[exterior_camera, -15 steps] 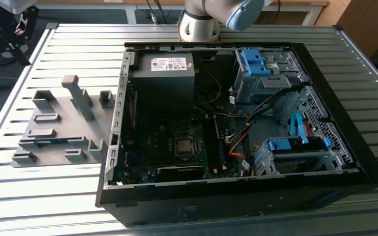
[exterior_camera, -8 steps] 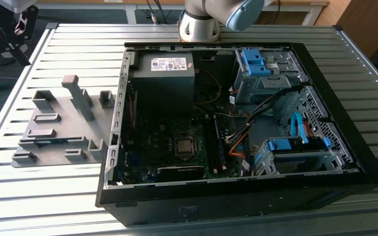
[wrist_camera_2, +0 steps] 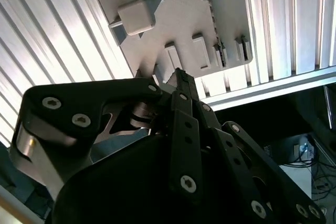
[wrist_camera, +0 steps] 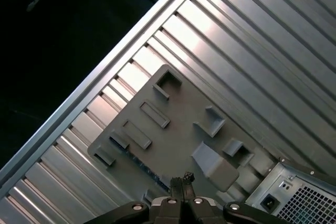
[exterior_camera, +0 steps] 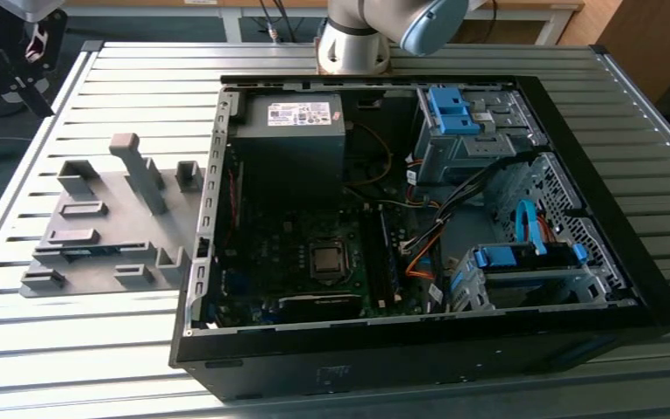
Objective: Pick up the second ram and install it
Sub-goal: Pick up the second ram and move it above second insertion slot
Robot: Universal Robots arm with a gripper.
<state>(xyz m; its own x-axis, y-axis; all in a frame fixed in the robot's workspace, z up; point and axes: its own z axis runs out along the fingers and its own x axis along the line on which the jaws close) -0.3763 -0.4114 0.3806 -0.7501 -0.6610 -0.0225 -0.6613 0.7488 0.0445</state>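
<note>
Second ram: edge-on in grey fixture slot, well below fingertips. Gripper clenched, nothing held, abv fixture.

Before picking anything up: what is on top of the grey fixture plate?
Grey blocks stand on the fixture plate; the hand hides part of it in both wrist views.

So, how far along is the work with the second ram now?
Nothing of it looks done yet. The claw is shut, holds nothing, and hangs above the grey fixture plate. A blue-green strip at the plate's edge, probably the second ram, is yet to be picked and installed.
</note>
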